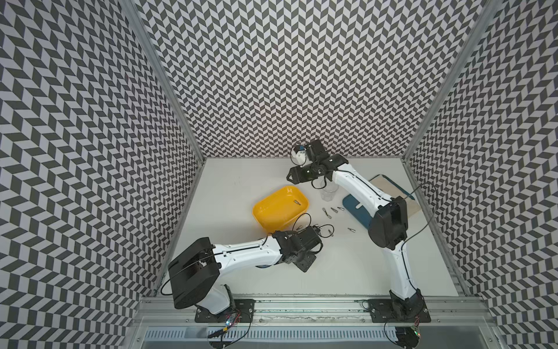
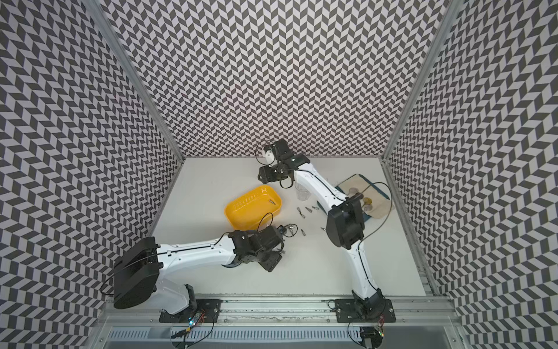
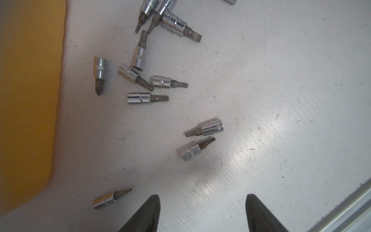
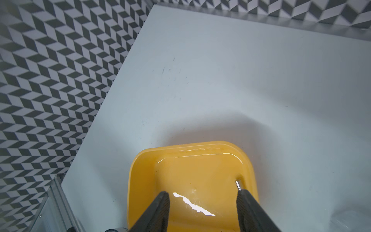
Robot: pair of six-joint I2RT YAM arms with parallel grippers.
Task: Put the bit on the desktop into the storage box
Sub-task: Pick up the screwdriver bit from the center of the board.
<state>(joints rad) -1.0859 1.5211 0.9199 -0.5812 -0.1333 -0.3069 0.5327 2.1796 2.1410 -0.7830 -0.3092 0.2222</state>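
Observation:
The yellow storage box (image 1: 273,211) lies left of centre on the white desktop (image 1: 241,175), with one bit (image 1: 296,201) inside near its right wall. Several chrome bits lie loose on the desktop (image 3: 281,80); the left wrist view shows a cluster (image 3: 147,98), a pair (image 3: 195,149) and a single bit (image 3: 111,198) beside the box (image 3: 26,100). My left gripper (image 3: 202,197) hangs low over the desktop, open, with bare table between its fingers. My right gripper (image 4: 202,192) hovers above the box (image 4: 192,172), open and holding nothing; a bit (image 4: 238,185) peeks out beside one finger.
A clear glass cup (image 1: 329,193) stands right of the box. A dark-blue board (image 1: 357,211) with a beige cloth (image 1: 389,189) lies at the right edge, partly under my right arm. More bits (image 1: 333,209) lie between box and board. Patterned walls enclose three sides.

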